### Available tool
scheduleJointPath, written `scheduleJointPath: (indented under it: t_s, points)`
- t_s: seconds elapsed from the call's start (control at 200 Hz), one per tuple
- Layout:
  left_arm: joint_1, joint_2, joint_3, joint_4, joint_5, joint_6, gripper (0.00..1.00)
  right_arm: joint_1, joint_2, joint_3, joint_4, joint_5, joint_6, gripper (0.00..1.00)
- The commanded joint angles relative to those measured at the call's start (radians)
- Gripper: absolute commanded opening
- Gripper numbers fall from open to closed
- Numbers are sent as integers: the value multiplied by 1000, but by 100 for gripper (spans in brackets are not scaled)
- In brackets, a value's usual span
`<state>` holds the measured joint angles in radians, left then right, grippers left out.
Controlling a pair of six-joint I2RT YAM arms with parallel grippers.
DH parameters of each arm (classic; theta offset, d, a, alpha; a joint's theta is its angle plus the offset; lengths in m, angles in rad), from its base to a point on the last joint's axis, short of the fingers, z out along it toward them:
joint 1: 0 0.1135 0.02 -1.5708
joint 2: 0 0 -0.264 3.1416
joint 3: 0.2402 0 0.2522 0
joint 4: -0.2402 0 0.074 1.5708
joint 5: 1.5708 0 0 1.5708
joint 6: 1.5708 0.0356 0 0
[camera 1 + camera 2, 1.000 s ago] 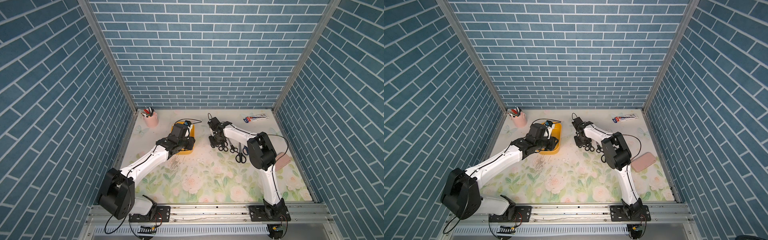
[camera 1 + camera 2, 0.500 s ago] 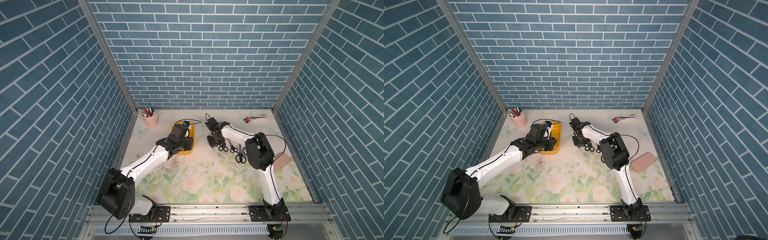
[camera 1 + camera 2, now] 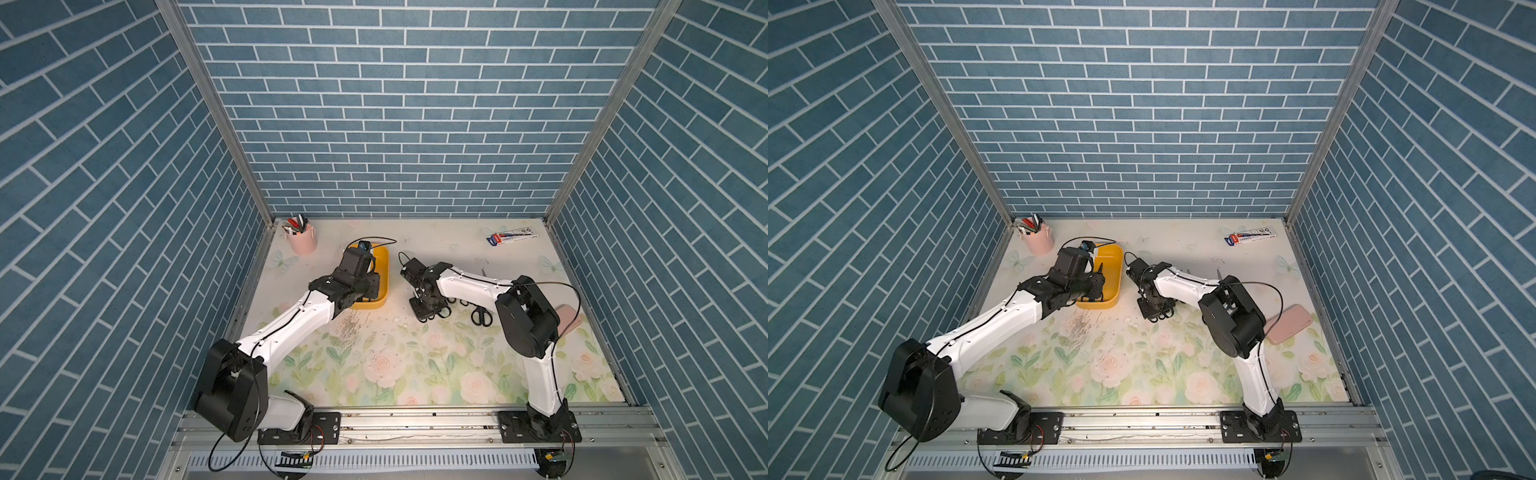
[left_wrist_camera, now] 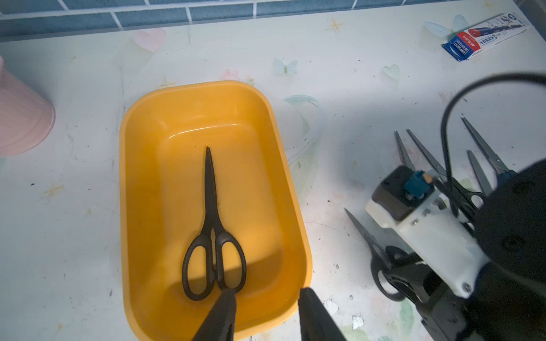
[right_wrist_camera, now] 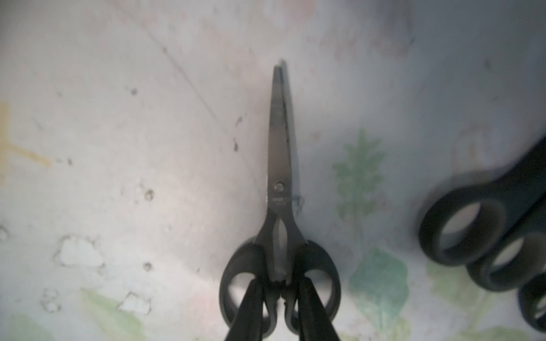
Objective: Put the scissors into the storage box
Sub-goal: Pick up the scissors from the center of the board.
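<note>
left wrist: scissors inside storage box, left claw agape, right claw tight on another pair

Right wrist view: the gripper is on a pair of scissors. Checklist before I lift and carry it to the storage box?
1. Grip: right gripper closed on the handles of the gripped scissors: ok.
2. Blades together: ok.
3. Neighbouring scissors apart from the gripped pair: ok.
4. Room in the storage box beside the boxed scissors: ok.
5. Drop zone free: not ok, the open left gripper hangs over the box's near end.
6. Pair off the table: cannot tell.
</note>
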<state>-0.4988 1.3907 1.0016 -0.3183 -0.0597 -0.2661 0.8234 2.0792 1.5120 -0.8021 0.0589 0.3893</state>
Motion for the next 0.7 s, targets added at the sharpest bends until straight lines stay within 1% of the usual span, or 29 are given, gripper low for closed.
scheduleJointPath:
  t_s: [0.0,0.06,0.14,0.255,0.3,0.355,0.5,0.565,0.58,0.62,0.695]
  points:
    - [12,-20,2,-4,-13,-13,42,-2,46,-35,-111,-36,37,20]
    - [12,-12,11,-10,-11,-13,42,-1,61,-29,-103,-48,39,20]
    - [11,-9,21,-21,-9,-7,42,0,74,-27,-101,-49,43,25]
    - [14,-21,15,-20,-14,1,42,0,77,-29,-97,-31,50,35]
    - [15,-21,13,-18,-13,2,42,1,83,-27,-97,-30,51,37]
    - [15,-19,12,-17,-14,2,42,3,90,-26,-95,-24,52,37]
    - [15,-13,11,-17,-15,2,42,8,108,-35,-82,-15,60,25]
    - [14,-15,9,-19,-18,1,42,12,108,-46,-73,-16,57,18]
    - [14,-15,9,-18,-20,0,42,13,135,-50,-69,-18,57,16]
    - [15,-16,8,-20,-26,-1,42,13,141,-63,-62,-25,57,11]
    - [17,-25,4,-24,-34,-2,42,13,138,-81,-50,-28,57,5]
